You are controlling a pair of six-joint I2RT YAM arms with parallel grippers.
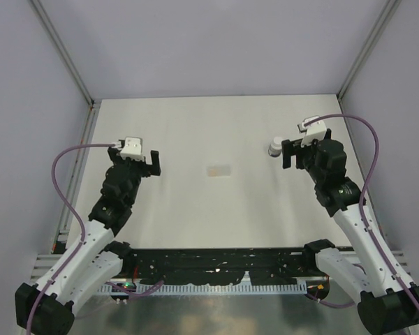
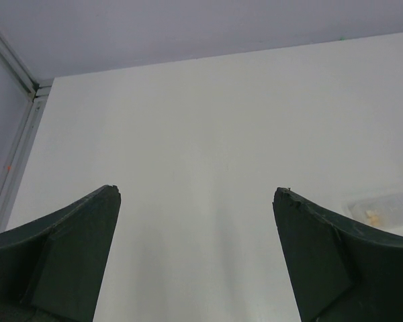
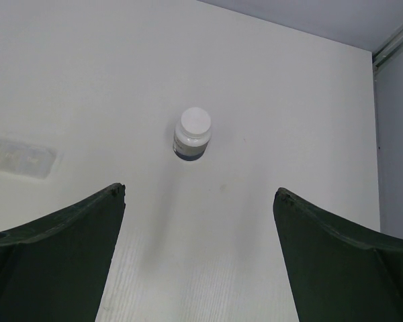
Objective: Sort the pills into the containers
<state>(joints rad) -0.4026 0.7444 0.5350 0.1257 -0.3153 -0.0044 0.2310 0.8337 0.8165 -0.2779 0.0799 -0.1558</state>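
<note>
A small bottle (image 1: 274,148) with a white cap and a greyish body stands upright at the right of the table. In the right wrist view the bottle (image 3: 192,134) is ahead of my right gripper (image 3: 200,191), a little left of centre and well apart from it. A flat clear packet (image 1: 218,171) lies near the table's middle. It shows at the right edge of the left wrist view as the packet (image 2: 383,206), with tiny orange pills (image 2: 372,215) inside. My left gripper (image 2: 196,191) is open over bare table. The right gripper (image 1: 307,152) is open too, just right of the bottle.
The white table (image 1: 209,118) is enclosed by pale walls with metal frame posts (image 1: 66,59) at the back corners. A black rail (image 1: 216,262) with both arm bases runs along the near edge. The packet (image 3: 20,156) lies far left in the right wrist view.
</note>
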